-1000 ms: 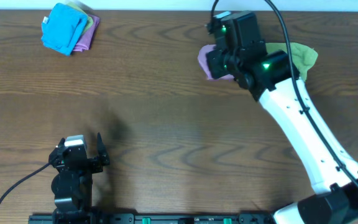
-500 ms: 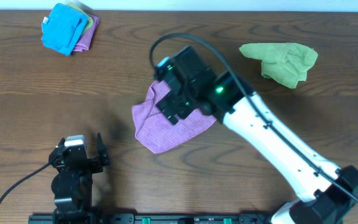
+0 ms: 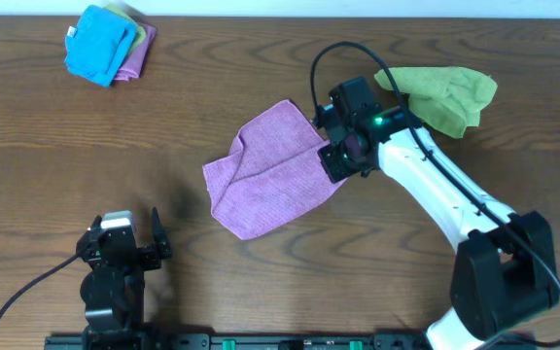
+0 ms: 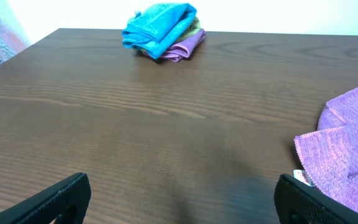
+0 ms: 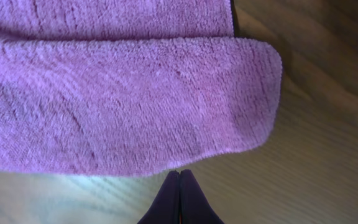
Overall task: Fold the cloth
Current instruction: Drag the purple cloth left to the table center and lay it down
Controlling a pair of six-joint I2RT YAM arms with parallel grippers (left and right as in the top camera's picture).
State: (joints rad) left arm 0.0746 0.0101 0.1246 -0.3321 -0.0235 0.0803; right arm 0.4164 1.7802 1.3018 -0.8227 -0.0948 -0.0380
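Nearest to us the left gripper (image 3: 124, 238) hovers at the front edge of the table (image 3: 56, 156). Its fingers are spread wide and carry nothing. In its wrist view we see a small white tag (image 4: 301, 177) on the near hem of the pinkish-purple cloth (image 3: 270, 175).

The cloth lies in the middle of the table, mostly spread in one layer, but its left corner is doubled over and a crease runs through it. At its right edge hovers the right gripper (image 5: 179, 193). The two fingertips are pressed together and the hem is pinched between them.

Farther back a lime-green cloth (image 3: 445, 92) is crumpled behind the right arm, and a bright blue cloth (image 3: 100, 44) sits on a small pile in the far left corner (both well apart from our cloth).

We judge that the folding is not yet begun. The next move asks the right fingers to keep hold of this hem, lower it and draw it out to the right to spread the cloth flat; the doubled corner may need flattening too.
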